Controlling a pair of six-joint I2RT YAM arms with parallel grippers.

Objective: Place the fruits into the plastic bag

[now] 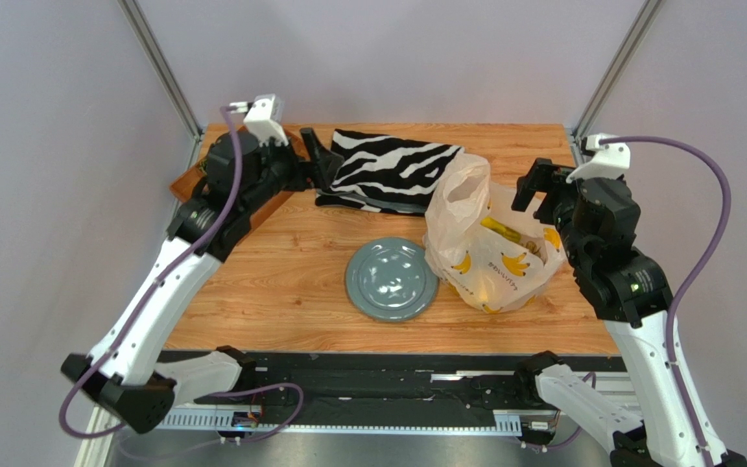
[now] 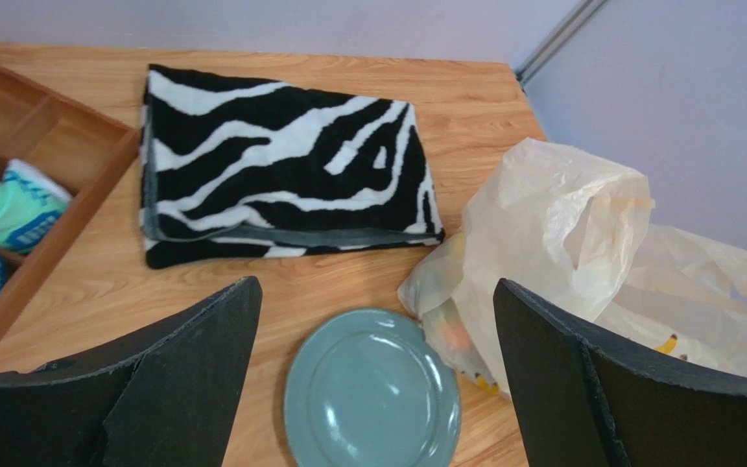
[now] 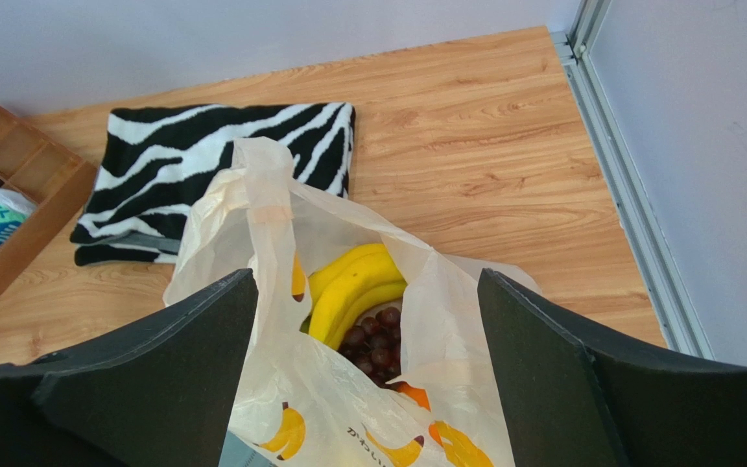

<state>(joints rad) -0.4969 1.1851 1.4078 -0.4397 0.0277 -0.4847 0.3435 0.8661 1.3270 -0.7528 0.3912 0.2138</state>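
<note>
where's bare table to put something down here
Bare wood lies left of the grey plate, toward the near edge, and in the far right corner beyond the plastic bag, right of the zebra cloth. Crowded in the middle: cloth, plate and bag sit close together.

plastic bag (image 1: 465, 199): whitish-beige, yellow banana prints
cloth (image 1: 387, 170): black-white zebra stripes
plate (image 1: 392, 279): grey-blue
bananas (image 3: 348, 282): yellow
grapes (image 3: 373, 345): I read dark purple
</note>
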